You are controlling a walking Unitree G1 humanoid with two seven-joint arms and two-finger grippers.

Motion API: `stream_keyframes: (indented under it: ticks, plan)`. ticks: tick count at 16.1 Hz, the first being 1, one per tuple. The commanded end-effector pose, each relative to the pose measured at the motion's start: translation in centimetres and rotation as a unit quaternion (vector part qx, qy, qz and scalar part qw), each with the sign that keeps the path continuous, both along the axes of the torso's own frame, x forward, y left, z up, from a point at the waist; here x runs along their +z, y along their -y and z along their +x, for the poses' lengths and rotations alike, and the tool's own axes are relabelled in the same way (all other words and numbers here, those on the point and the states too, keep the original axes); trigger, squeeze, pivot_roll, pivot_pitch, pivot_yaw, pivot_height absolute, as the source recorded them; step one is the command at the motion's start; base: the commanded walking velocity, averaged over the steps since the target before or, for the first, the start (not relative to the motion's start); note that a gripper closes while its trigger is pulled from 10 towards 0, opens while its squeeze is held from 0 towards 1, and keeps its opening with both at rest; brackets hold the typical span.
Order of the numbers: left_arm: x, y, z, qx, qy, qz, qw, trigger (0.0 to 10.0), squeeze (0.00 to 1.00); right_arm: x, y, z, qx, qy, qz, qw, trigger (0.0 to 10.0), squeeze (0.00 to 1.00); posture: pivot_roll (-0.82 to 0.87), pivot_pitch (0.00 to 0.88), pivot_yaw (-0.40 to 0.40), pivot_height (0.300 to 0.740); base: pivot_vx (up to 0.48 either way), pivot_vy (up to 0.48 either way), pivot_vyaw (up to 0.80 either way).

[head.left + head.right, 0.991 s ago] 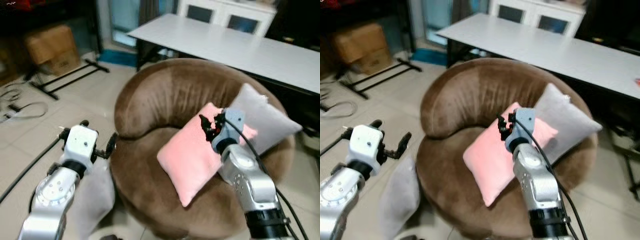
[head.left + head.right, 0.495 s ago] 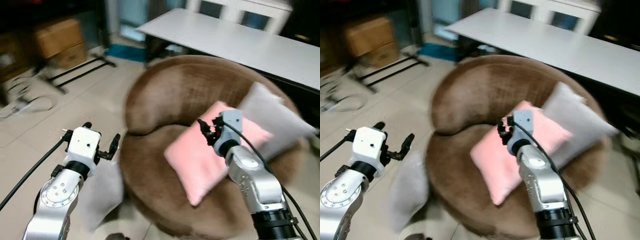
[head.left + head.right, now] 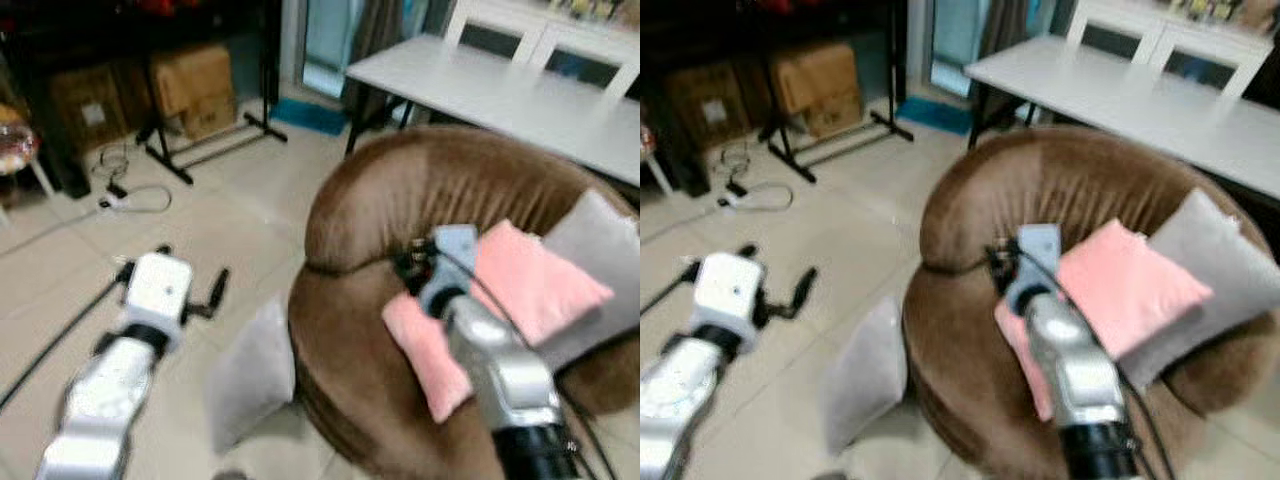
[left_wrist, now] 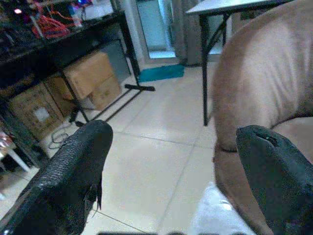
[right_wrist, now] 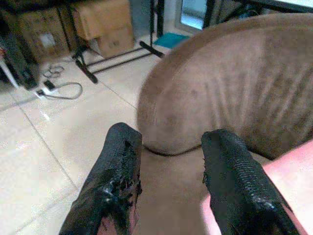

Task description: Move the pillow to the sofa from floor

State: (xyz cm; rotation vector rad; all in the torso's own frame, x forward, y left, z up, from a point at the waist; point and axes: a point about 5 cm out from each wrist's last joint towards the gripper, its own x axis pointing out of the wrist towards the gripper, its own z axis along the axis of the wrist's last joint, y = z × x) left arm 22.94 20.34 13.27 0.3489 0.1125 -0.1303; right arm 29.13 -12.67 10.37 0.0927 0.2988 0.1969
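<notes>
Leaning against the base of a round brown velvet sofa (image 3: 440, 200), a soft grey fabric pillow (image 3: 252, 372) stands on its edge on the floor, touching the sofa's curved side. The sofa's plush pile shows faint streaks along its high, rounded backrest. On its seat lie a pink square cushion (image 3: 500, 300) and, partly beneath it, a second grey cushion (image 3: 600, 250) propped against the back.

The left gripper (image 3: 190, 290) hovers over the floor beside the grey pillow, its two ribbed black fingers (image 4: 73, 176) spread wide with nothing between them. The right gripper (image 3: 408, 262) hangs over the sofa seat just beside the pink cushion, its fingers (image 5: 117, 176) parted and empty.

The floor is pale glossy tile (image 3: 200, 220). Behind the sofa stands a long white table (image 3: 500, 90) on dark legs. Off to the robot's left are cardboard boxes (image 3: 190, 85), a black metal stand (image 3: 200, 150) and a loose cable (image 3: 130, 195).
</notes>
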Motion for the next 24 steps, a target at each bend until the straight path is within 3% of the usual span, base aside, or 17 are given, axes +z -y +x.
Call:
stream_keyframes:
  ticks: [1,5,13,15,18,21,24]
  plan:
    - [0.0,0.6,0.2,-0.012,0.0,-0.002,1.0,10.0,0.0,0.1,1.2,0.2,-0.023,0.001,-0.009,1.0,10.0,0.0,-0.04,0.0,-0.072,0.74,0.0,0.315,0.0]
    - [0.0,0.5,0.3,-0.012,0.001,0.0,1.0,10.0,0.0,0.3,0.9,0.0,-0.045,-0.002,0.031,0.999,10.0,0.0,-0.04,0.0,-0.063,0.74,0.0,0.315,0.0]
    - [0.1,0.5,0.4,-0.013,0.002,0.001,1.0,10.0,0.0,0.5,0.9,-0.1,-0.046,0.007,0.036,0.998,10.0,0.0,-0.04,0.0,-0.055,0.74,0.0,0.367,0.0]
    - [0.2,0.2,0.3,0.001,0.023,0.002,1.0,10.0,0.0,0.2,1.6,-0.2,-0.066,0.015,0.029,0.997,10.0,0.0,-0.05,0.0,-0.051,0.74,0.0,0.366,0.0]
    - [0.5,0.1,0.5,0.003,0.036,0.006,0.999,10.0,0.0,0.0,1.8,-0.3,-0.073,0.015,0.037,0.996,10.0,0.0,-0.05,0.0,-0.043,0.74,0.0,0.0,0.0]
    - [0.8,0.2,0.8,-0.008,0.043,-0.005,0.999,10.0,0.0,0.3,0.5,-0.3,-0.024,0.018,0.046,0.999,10.0,0.0,-0.05,0.0,-0.035,0.74,0.0,0.0,0.53]
    - [0.7,0.2,0.9,-0.009,0.045,-0.004,0.999,10.0,0.0,-0.2,0.9,-0.1,-0.059,0.017,0.013,0.998,10.0,0.0,-0.05,0.0,-0.033,0.74,0.335,0.0,0.53]
